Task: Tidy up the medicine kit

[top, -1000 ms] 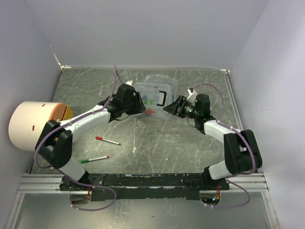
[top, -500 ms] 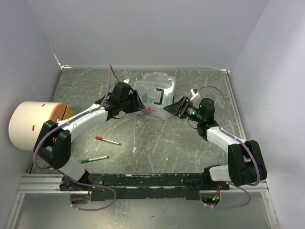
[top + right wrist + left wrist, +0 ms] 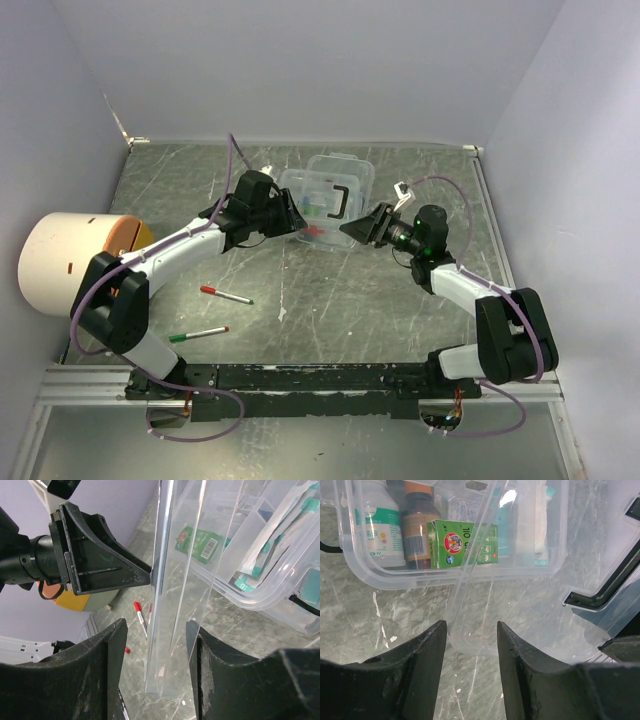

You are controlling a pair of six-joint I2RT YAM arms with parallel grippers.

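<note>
Medicine kit [image 3: 322, 182] sits open on the table [image 3: 330, 300], far centre, between both arms. Left gripper [image 3: 471, 627] is about half open, with the clear lid [image 3: 520, 615] corner between its fingers [image 3: 420, 665]; can't tell if it grips. Right gripper [image 3: 156, 625] is partly open and straddles the upright lid edge, with a gap on one side. White bottle [image 3: 377, 527], brown bottle [image 3: 417, 530] and green box [image 3: 455, 542] are inside.

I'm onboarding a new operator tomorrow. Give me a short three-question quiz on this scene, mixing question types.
1. True or false: the green carton sits inside the clear box.
2. What stands between the fingers of the right gripper? A a pen, B a clear panel, C a bottle.
3. How many pens lie on the table?
Key: 1 true; 2 B; 3 two.
</note>
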